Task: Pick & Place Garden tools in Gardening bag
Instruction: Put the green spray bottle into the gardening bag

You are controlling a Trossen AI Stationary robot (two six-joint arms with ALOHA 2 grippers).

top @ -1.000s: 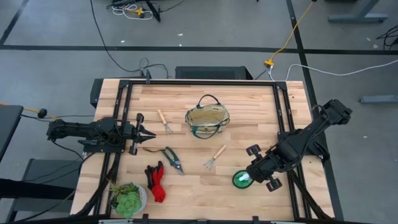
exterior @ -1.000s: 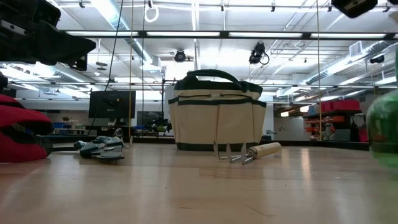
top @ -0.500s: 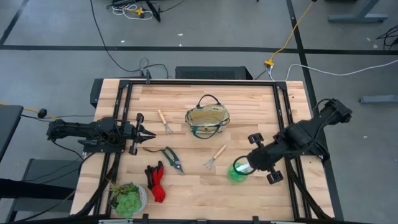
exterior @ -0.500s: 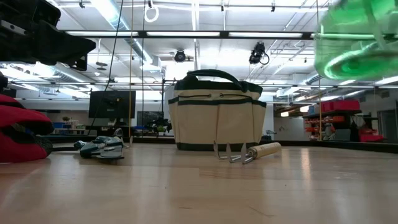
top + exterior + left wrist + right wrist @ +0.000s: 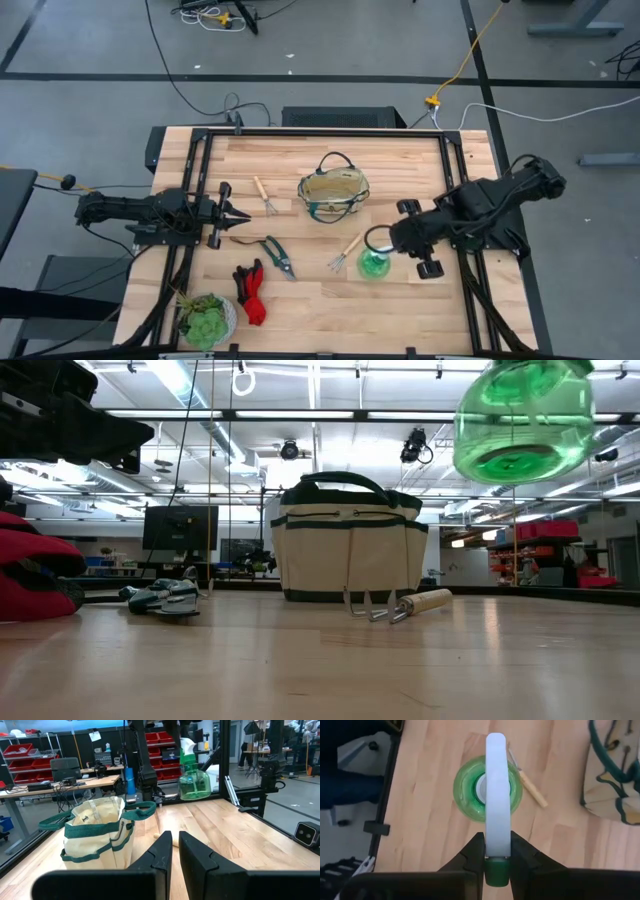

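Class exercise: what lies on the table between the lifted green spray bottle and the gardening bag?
In the high view, a wooden-handled hand fork lies between the green spray bottle, held by the right gripper, and the gardening bag.

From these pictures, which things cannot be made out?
- Inside of the gardening bag: too small in the high view; its wall hides it in the low view.
- Gloves: cut off by the low view's edge.
- Right pincer on the green spray bottle: its white handle covers the contact.
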